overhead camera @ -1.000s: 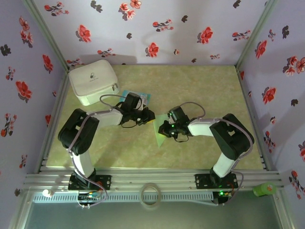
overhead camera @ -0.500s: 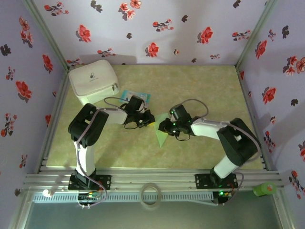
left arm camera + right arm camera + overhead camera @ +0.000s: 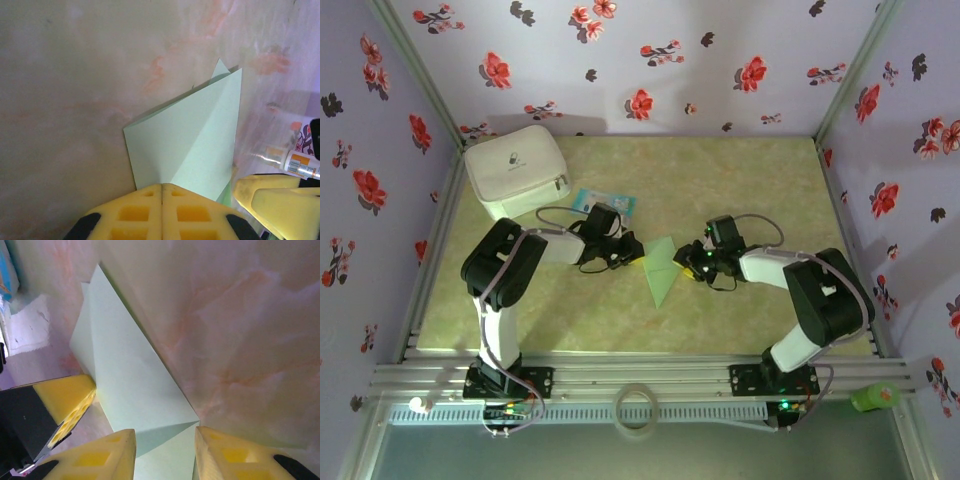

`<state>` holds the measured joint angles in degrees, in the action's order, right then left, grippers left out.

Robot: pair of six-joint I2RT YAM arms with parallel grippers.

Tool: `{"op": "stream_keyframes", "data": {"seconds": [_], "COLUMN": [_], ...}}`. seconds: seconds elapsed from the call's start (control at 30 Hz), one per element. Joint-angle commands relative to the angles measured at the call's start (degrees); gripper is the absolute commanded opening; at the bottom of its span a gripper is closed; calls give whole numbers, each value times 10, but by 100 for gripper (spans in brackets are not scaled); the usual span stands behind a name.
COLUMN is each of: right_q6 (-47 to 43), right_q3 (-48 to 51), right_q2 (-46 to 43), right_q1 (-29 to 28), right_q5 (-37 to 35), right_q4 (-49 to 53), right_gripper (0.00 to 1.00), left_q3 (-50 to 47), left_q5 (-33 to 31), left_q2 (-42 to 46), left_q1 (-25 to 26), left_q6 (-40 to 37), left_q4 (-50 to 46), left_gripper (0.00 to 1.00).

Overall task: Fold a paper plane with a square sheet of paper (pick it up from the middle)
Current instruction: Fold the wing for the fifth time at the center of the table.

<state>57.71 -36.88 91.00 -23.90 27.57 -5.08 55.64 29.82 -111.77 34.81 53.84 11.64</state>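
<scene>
Packet (image 3: 620,204) between pouch (image 3: 515,170) and folded paper (image 3: 661,268)

Robotics lab test cell, not a home. Left arm (image 3: 495,290) and right arm (image 3: 820,300) are bolted to an aluminium rail (image 3: 640,375) at the bench (image 3: 760,180) edge, cables exposed. Metal frame posts (image 3: 415,60) carry floral-print backdrop walls (image 3: 650,60). A tape roll (image 3: 636,408) sits on the front ledge.

Matt, smooth, creased square sheet of paper (image 3: 190,145); table (image 3: 75,100) smooth, faint sheen.
</scene>
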Motion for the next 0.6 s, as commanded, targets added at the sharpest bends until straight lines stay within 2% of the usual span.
{"op": "stream_keyframes", "data": {"seconds": [0.0, 0.23, 0.57], "right_q6": [17, -2, 29], "right_q3": [4, -3, 20], "right_q2": [4, -7, -52], "right_q1": [0, -1, -34], "right_q5": [15, -15, 26], "right_q4": [-19, 49, 45], "right_gripper": [36, 36, 37], "left_q3": [-19, -11, -4], "left_q5": [-16, -12, -10], "left_q2": [1, -2, 1], "left_q1": [-8, -9, -10], "left_q6": [-12, -14, -26], "left_q4": [-45, -50, -71], "left_gripper": [7, 6, 5]}}
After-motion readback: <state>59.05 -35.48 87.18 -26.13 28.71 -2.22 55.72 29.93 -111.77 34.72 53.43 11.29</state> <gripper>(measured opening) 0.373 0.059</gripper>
